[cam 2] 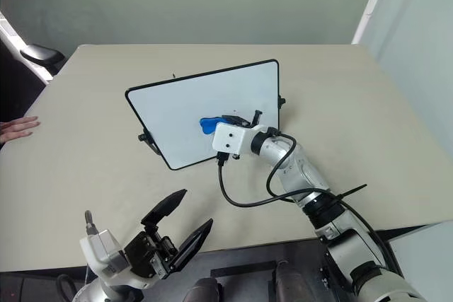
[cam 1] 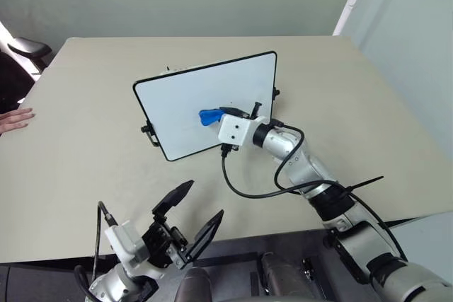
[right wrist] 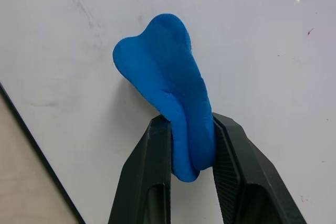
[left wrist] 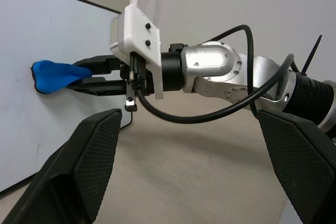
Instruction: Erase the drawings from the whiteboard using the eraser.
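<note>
The right gripper [right wrist: 191, 153] is pinching the blue eraser [right wrist: 167, 90] tightly, pressing it against the whiteboard [cam 1: 185, 100] standing tilted mid-table, its black frame edge toward seven o'clock, while the left gripper [cam 1: 190, 218] is hovering wide open, empty, over bare table [cam 1: 78, 175] nearby.

We find no readable text, label, brand, number or sign anywhere here; the whiteboard [cam 1: 191, 100] carries no legible writing, only faint smudges on its white face beside the eraser [right wrist: 168, 98], and nothing we can make out as letters.
</note>
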